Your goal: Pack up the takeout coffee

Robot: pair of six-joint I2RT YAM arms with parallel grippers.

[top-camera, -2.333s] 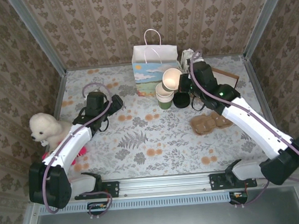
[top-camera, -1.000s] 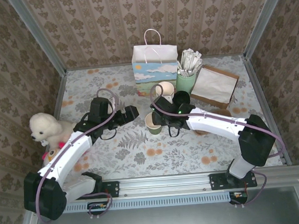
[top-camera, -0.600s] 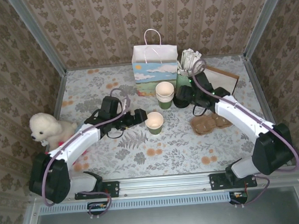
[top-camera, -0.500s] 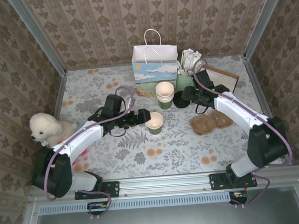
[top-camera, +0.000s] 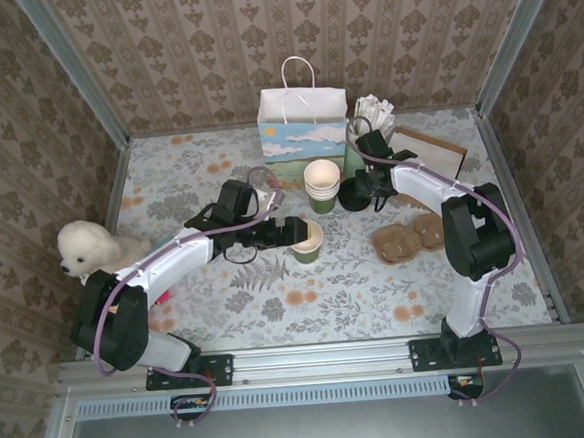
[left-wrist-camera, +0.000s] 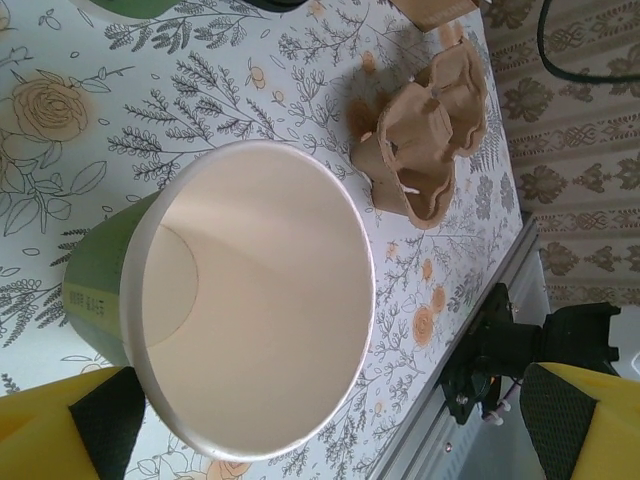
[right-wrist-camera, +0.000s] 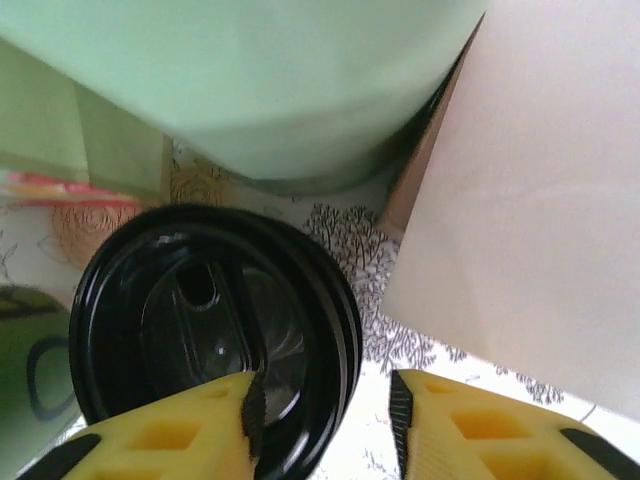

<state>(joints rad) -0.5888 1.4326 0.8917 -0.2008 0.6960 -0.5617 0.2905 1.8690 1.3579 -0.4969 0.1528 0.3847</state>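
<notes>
As left fingers point(left-wrist-camera: 55, 425) gape, the cup point(left-wrist-camera: 250, 300) stands between them.

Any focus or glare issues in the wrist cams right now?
Left wrist: cup rim sharp, inside evenly lit, no glare. Right wrist: black lid fairly sharp with a faint sheen; pale-green holder close to the lens and soft. Top external: even light, soft shadows.

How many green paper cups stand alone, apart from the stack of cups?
1: the single green cup stands mid-table, lidless, between the open fingers of the left pincer. The stack of cups behind it nests several; some there may be hidden.
</notes>
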